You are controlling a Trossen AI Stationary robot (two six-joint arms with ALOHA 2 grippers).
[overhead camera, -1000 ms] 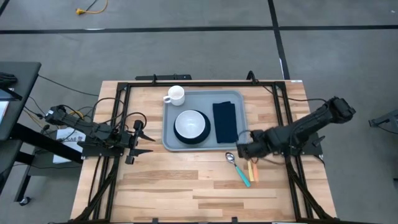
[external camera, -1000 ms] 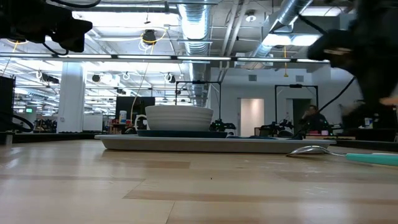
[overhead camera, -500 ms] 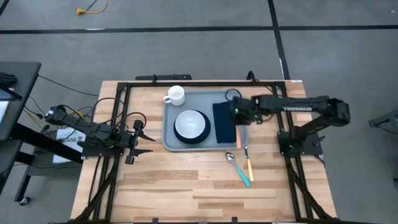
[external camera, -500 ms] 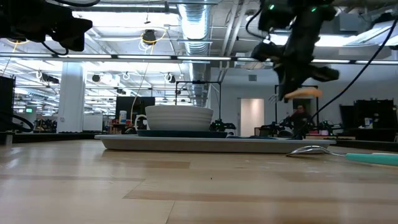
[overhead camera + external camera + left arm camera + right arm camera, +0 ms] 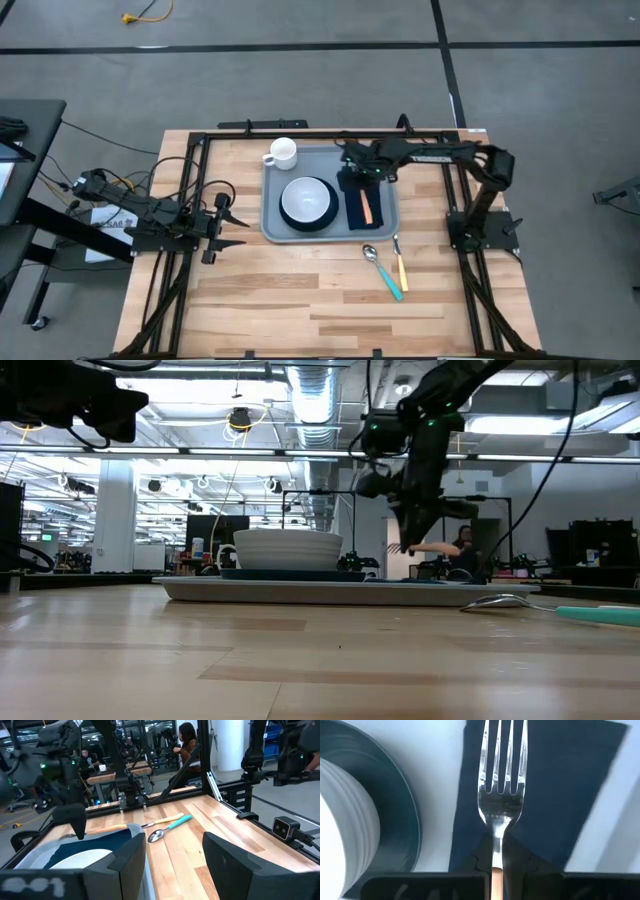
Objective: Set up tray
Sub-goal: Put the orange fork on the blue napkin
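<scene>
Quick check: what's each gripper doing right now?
Left gripper: open, empty, waiting at the table's left.
Right gripper: shut on the fork, over the napkin.

Both arms are dark, jointed assemblies. Black cables loop along the left arm (image 5: 150,215). A green indicator light glows on the right arm (image 5: 420,430).

My right gripper (image 5: 352,176) has swung from the table edge by the spoon (image 5: 370,253) up and over the tray (image 5: 272,205), carrying the fork (image 5: 499,785), now hovering above the napkin (image 5: 355,212).
</scene>
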